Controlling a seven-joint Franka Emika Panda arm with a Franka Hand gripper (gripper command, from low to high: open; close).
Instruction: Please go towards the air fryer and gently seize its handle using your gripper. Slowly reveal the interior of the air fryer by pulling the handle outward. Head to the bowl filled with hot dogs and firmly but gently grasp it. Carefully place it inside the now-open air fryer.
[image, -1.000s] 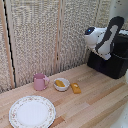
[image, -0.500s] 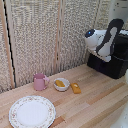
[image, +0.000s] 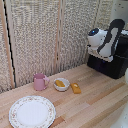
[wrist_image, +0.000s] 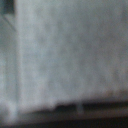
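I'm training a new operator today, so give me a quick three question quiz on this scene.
1. True or false: the white bowl holding orange food sits inside the air fryer.
2. Which thing stands just to the exterior view's left of the bowl? A) pink mug B) flowered plate C) loose orange chunk
3. Fill in: the robot arm is up by the ____, far from the bowl, and its claw cannot be made out.

Key: 1 false, the bowl rests on the wooden table. 2 A. 3 air fryer.
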